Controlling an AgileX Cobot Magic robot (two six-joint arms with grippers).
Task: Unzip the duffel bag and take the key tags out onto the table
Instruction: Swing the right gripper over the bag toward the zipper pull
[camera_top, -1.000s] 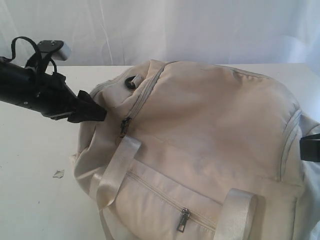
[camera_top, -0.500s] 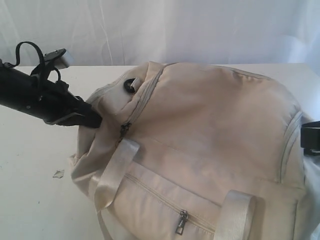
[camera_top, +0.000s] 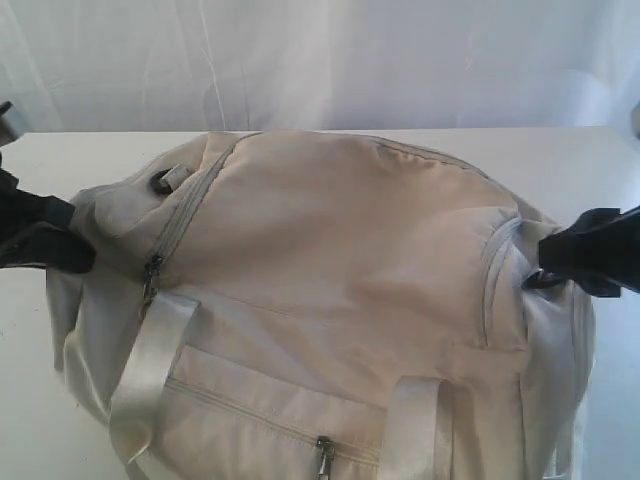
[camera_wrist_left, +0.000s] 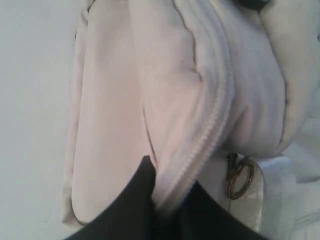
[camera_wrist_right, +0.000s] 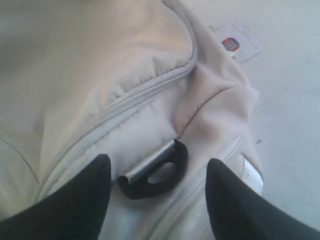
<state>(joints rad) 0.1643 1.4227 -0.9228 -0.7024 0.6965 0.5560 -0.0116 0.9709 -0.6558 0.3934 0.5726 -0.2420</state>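
Black rubbery fingers of the left gripper (camera_wrist_left: 167, 210) are pinched on a fold of the cream-beige fabric duffel bag (camera_top: 330, 290) beside its grey zipper (camera_wrist_left: 210, 130), a change from a second ago, when they stood spread just off that end. At the bag's opposite end the right gripper (camera_wrist_right: 157, 187) has spread around a black D-ring (camera_wrist_right: 155, 170). The bag has slid leftward and is probably now braced for unzipping. It lies zipped on the white scuffed table (camera_top: 600, 160), before a pale curtain (camera_top: 320, 60); no key tags show.

The duffel bag (camera_top: 330, 290) hides its contents; its bottom is cropped.
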